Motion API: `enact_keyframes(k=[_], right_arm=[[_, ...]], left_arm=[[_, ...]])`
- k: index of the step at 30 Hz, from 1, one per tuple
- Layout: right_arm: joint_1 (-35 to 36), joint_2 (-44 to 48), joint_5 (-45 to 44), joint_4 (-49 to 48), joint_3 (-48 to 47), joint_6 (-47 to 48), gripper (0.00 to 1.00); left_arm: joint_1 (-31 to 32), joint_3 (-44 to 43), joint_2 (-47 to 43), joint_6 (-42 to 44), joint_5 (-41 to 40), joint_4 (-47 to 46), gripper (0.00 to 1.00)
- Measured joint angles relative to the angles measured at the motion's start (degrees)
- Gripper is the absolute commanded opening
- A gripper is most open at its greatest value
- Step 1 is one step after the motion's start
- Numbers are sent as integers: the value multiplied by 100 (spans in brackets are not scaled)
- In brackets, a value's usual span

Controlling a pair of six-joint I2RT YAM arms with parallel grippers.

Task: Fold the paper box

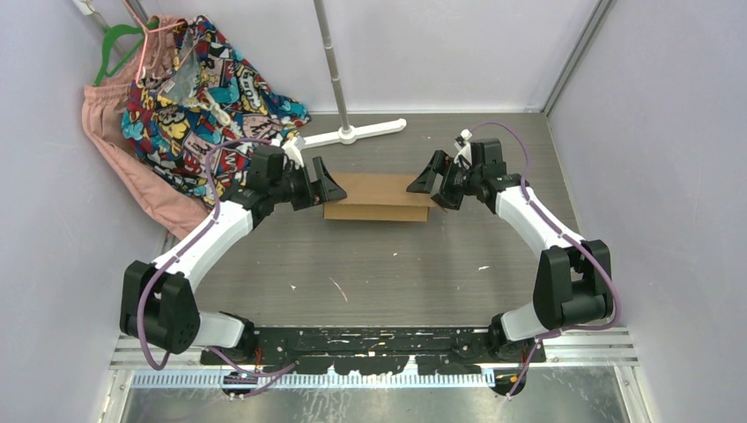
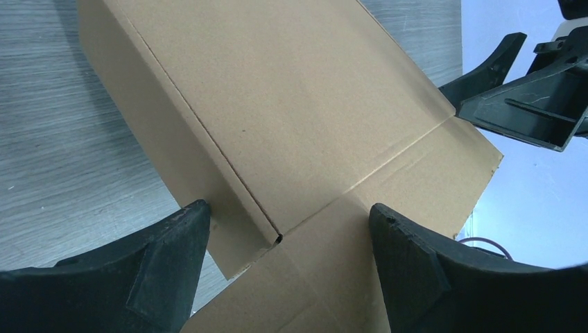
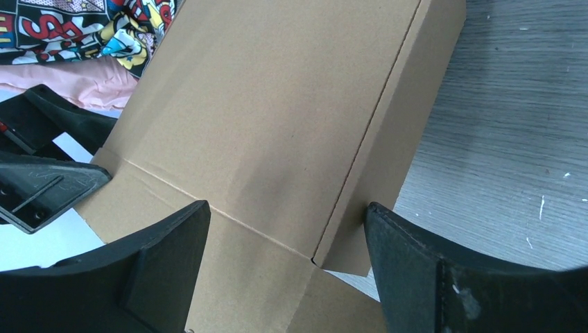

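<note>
Paper box: a box with depth, its top closed, and lying on the grey worktop, mid-width towards the far side. An end flap sticks out at each short end.

Left claw: at the box's left end, spread wide with the end flap between its fingers, gripping nothing.

Right claw: at the box's right end, likewise spread wide over that flap, gripping nothing.

Far left of the worktop: patterned garment heaped over a pink garment. A white stand base sits behind the box.
</note>
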State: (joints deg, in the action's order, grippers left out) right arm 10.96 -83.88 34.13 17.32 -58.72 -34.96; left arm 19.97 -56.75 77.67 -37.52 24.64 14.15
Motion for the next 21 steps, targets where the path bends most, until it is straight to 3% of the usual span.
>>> enact_keyframes(k=[21], right_arm=[[-20,0,7,166,-378,-188,92]], left_arm=[[-157,-122,142,-120,413,352,85]])
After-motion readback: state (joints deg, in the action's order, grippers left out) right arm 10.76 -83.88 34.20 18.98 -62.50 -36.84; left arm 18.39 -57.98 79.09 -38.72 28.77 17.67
